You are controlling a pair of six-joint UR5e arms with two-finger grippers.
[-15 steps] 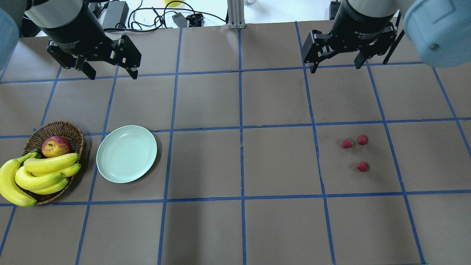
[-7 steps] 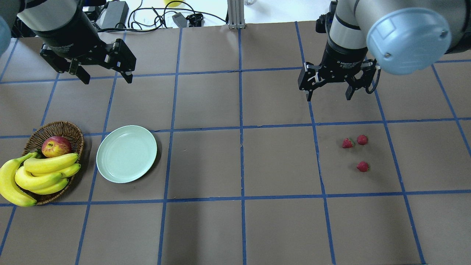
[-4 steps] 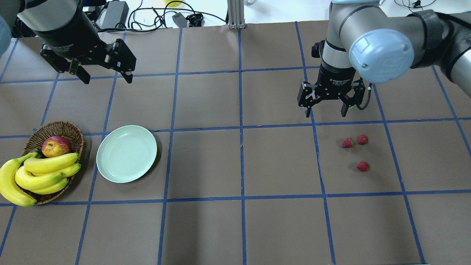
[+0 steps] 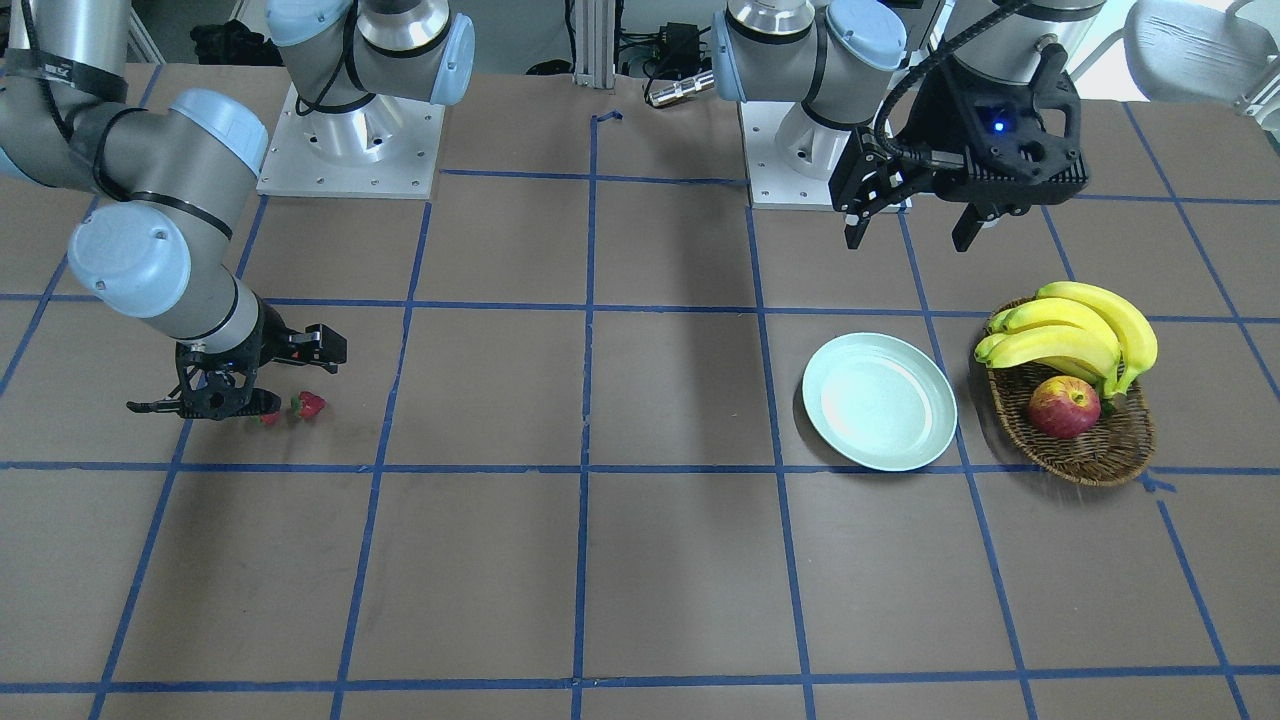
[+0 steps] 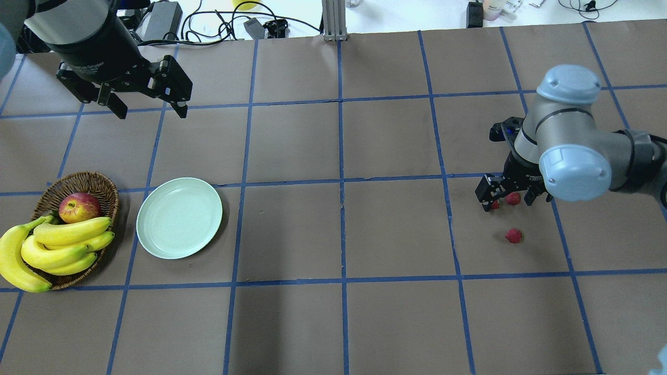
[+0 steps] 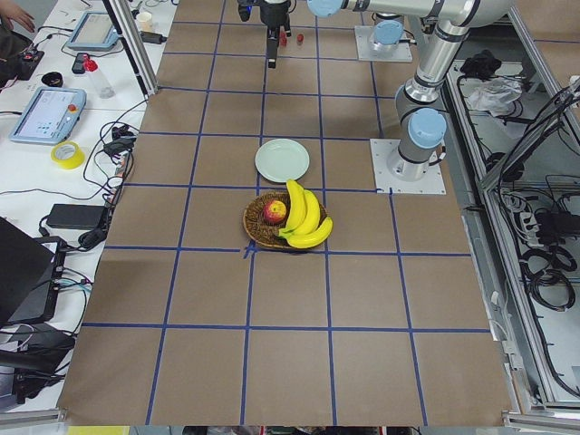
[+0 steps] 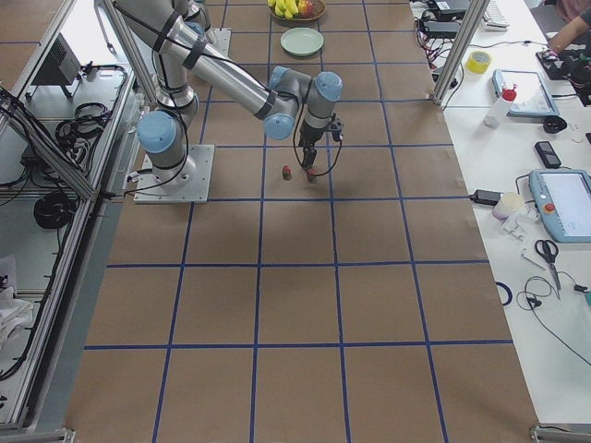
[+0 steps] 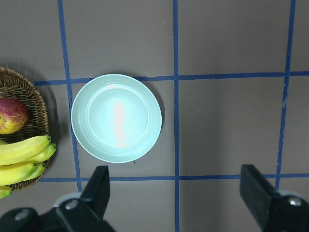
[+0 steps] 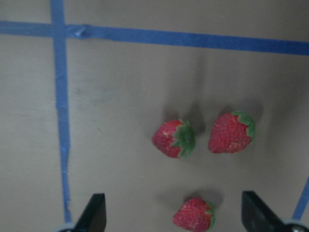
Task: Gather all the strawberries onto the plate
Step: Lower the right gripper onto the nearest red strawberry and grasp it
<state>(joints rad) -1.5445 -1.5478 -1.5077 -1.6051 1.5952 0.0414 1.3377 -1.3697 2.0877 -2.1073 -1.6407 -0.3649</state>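
Observation:
Three strawberries lie on the table's right side: two side by side (image 5: pixel 513 198) (image 5: pixel 495 204) and a third (image 5: pixel 514 236) a little nearer. The right wrist view shows all of them, a pair (image 9: pixel 174 139) (image 9: pixel 231 133) and a single one (image 9: pixel 193 215). My right gripper (image 5: pixel 510 204) (image 9: pixel 175 218) is open and hangs low over the pair, touching none. The pale mint plate (image 5: pixel 179 217) (image 8: pixel 116 118) sits bare at the left. My left gripper (image 5: pixel 151 108) (image 8: pixel 176 193) is open and holds nothing, high behind the plate.
A wicker basket (image 5: pixel 78 183) left of the plate holds an apple (image 5: pixel 79 207) and a bunch of bananas (image 5: pixel 57 247). Blue tape lines grid the brown table. Cables and a power brick (image 5: pixel 161 21) lie beyond the far edge.
My right arm has swung forward and down, from well behind the strawberries to low over the pair. Its gripper stays open. The left arm, plate and strawberries have not moved.

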